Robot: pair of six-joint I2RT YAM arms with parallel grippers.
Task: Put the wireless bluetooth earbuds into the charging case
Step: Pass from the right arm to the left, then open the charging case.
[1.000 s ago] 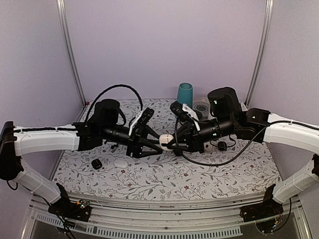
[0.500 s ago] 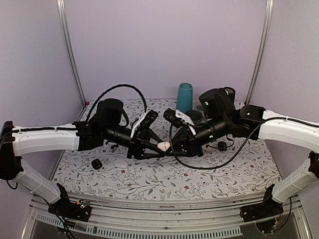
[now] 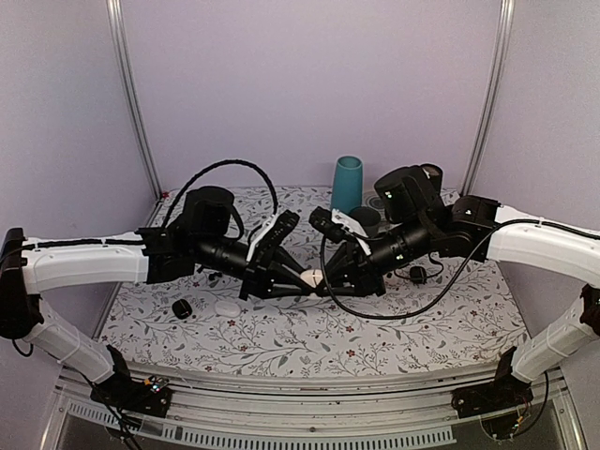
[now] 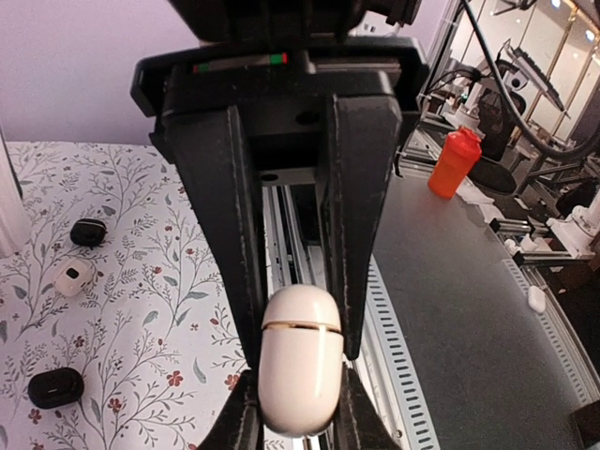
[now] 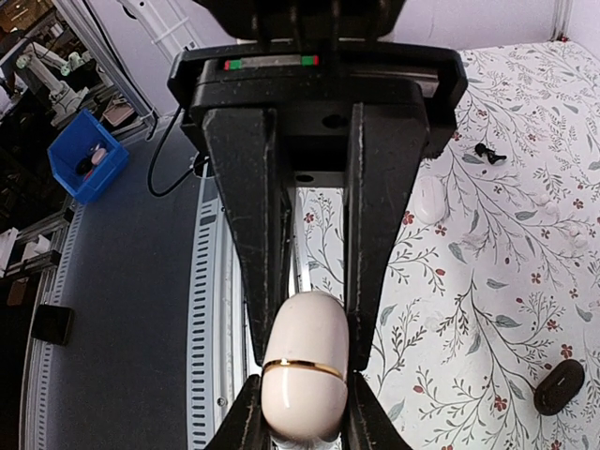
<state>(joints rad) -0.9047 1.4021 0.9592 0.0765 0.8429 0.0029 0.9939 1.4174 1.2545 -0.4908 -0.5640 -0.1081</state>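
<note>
A pinkish-white pill-shaped charging case (image 3: 311, 277) with a gold seam hangs above the middle of the table, its lid closed. My left gripper (image 3: 300, 276) is shut on one end of it and my right gripper (image 3: 325, 278) on the other. In the left wrist view the case (image 4: 300, 361) sits between my fingers (image 4: 234, 281), with the other gripper's tips below. The right wrist view shows the case (image 5: 306, 375) the same way. A tiny black thing (image 5: 486, 150) lies on the table, too small to tell whether it is an earbud. I see no other earbuds.
A black case (image 3: 182, 308) and a white pebble case (image 3: 227, 307) lie front left. A teal cylinder (image 3: 348, 184) stands at the back. A black item (image 3: 418, 274) lies on the right. Black cases (image 4: 55, 387) (image 4: 88, 232) and a small white one (image 4: 72, 277) show on the cloth.
Both grippers, now joined on the case, have sunk a little toward the table. The right arm's wrist has turned a little. My left gripper has just closed on the case, which the right one already held.
</note>
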